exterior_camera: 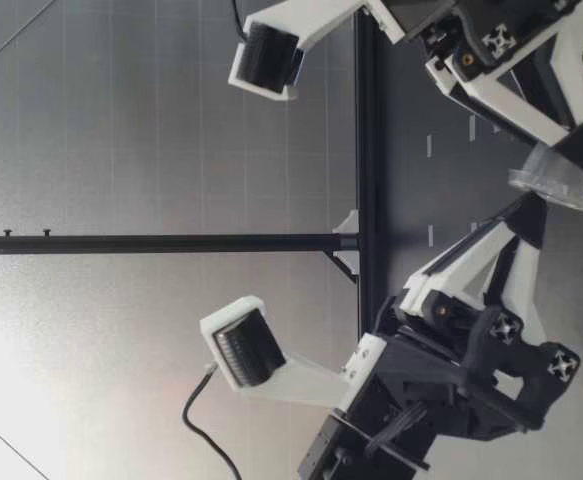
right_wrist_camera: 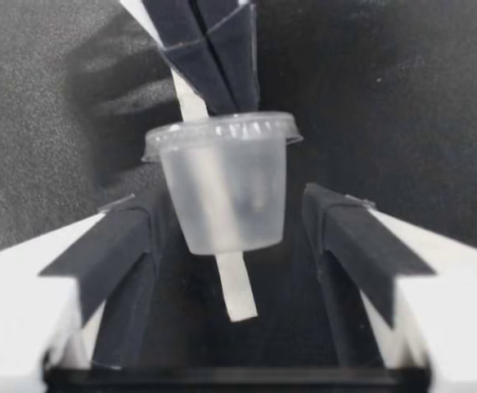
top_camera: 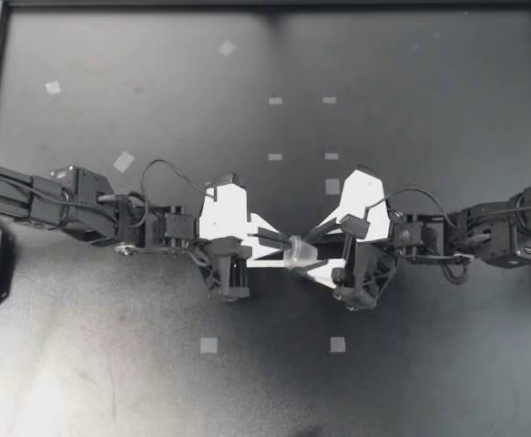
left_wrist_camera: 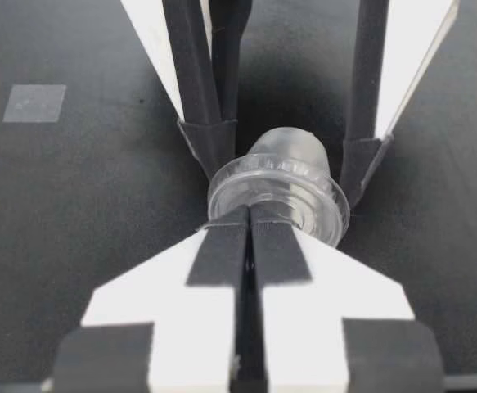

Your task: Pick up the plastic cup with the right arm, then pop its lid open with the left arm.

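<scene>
**Item:** small clear plastic cup w/ snap-on lid (top_camera: 299,254). It is lying on its side, lid facing my left arm. It is hanging btwn the two arms near mid-counter and, as far as the wrist views are showing, sitting clear of the surface.

**Holder:** left pincer (top_camera: 285,246) is pinching the lid's thin rim, tips pressed tight together on it. No other grip is showing.

**Adjacent:** right pincer (top_camera: 312,252) is standing wide, one finger on each side of the cup's body. A gap is showing on both sides, so it is touching nothing.

**Surround:** matte black counter (top_camera: 411,73), w/ pale tape squares (top_camera: 209,345) lying well apart from the cup.

**Risks (judgement only):**
- The rim pinch is looking marginal. A narrow hold on slick, flexing plastic is prob. inviting the cup to swivel or slip out and drop.
- All the cup's weight is pulling on the lid edge, so the lid could be peeling off the body.
- The cup wall is looking soft. Too hard a squeeze from the wide pincer risks buckling it or squirting it out sideways.
- If the rim hold is loosening before both opposite fingers are touching, nothing is carrying the cup.
- The two sets of tips are working v. close together, so a small misalignment risks finger-on-finger contact.
</scene>
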Robot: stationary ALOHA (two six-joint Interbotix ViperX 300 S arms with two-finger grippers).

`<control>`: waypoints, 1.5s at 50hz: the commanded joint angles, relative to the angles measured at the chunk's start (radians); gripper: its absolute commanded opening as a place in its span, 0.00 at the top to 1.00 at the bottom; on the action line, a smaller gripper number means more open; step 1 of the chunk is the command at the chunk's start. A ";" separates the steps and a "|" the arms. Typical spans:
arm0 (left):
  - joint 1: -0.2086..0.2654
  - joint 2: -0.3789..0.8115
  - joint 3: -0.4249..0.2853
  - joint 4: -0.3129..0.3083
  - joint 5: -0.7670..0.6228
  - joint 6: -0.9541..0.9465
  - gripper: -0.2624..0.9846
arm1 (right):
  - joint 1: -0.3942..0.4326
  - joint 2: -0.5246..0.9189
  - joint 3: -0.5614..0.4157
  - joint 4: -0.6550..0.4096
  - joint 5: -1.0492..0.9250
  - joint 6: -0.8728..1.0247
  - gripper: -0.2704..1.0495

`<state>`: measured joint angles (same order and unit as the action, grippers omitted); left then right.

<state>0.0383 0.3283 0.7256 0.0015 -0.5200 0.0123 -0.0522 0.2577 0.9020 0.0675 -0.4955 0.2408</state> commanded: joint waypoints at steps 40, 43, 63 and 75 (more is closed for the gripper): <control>0.005 -0.130 0.049 0.000 -0.008 -0.034 0.83 | -0.008 -0.029 -0.044 -0.061 0.078 0.000 0.51; 0.003 -0.147 0.057 0.000 -0.015 -0.066 0.83 | -0.009 -0.034 -0.044 -0.061 0.078 0.002 0.52; -0.072 -0.267 0.285 -0.002 -0.572 -0.629 0.80 | -0.008 -0.224 0.006 -0.112 -0.071 -0.002 0.61; -0.092 -0.235 0.299 0.000 -0.792 -1.017 0.45 | -0.008 -0.313 0.176 -0.155 -0.592 -0.012 0.61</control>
<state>-0.0383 0.0951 1.0492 -0.0015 -1.2977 -0.9311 -0.0568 -0.0307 1.0446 -0.0859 -0.9403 0.2332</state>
